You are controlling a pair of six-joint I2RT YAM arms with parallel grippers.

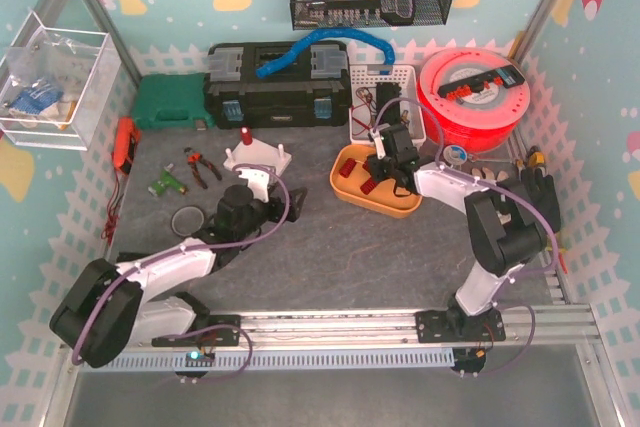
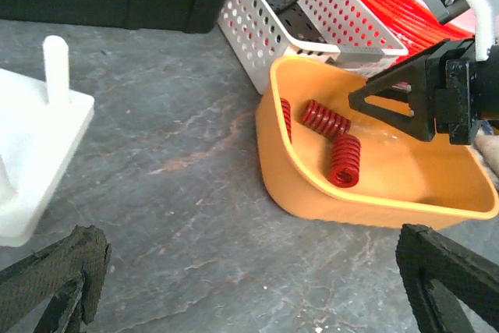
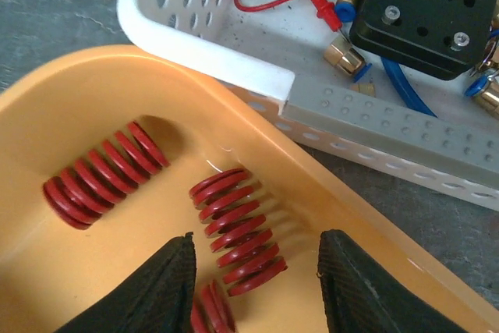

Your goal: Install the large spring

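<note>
Three red springs lie in an orange tray (image 1: 345, 190). In the right wrist view a large spring (image 3: 236, 229) lies below my part open right fingers, another (image 3: 104, 174) lies to its left, and a third (image 3: 209, 311) peeks out at the bottom. My right gripper (image 3: 257, 282) is coming down over the tray (image 3: 70, 107), part open, its fingers still above the springs, not touching them. My left gripper (image 2: 257, 286) is open and empty over the table, left of the tray (image 2: 327, 200). The white fixture (image 1: 258, 159) with pegs stands beside it; two bare pegs show.
A white perforated basket (image 1: 382, 80) stands behind the tray, with a black toolbox (image 1: 275, 87), a green case (image 1: 170, 102) and a red filament spool (image 1: 478, 97) along the back. Pliers (image 1: 200, 165) and a ring (image 1: 187, 219) lie left of the fixture.
</note>
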